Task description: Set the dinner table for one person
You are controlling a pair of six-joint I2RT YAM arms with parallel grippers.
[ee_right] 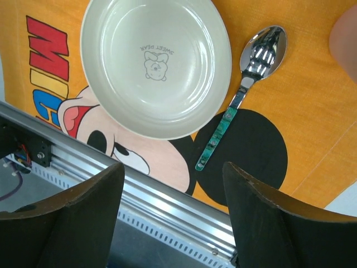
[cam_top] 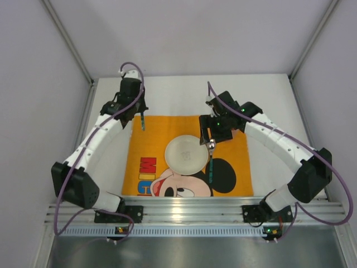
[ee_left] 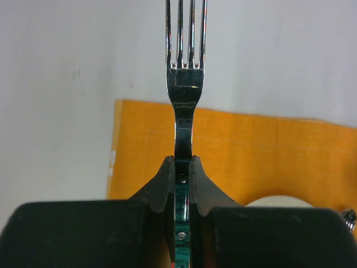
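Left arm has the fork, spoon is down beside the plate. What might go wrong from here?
1. The left gripper pinches the fork by its thin handle; it may pivot on lowering.
2. The fork hangs over the far edge of the placemat, well away from the plate; released here, it lands misplaced.
3. The open right gripper hovers over the spoon and might nudge it.

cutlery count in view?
2. Fork held in the left gripper, near the placemat's far-left corner; spoon flat on the placemat, right of the plate. None visibly hidden.
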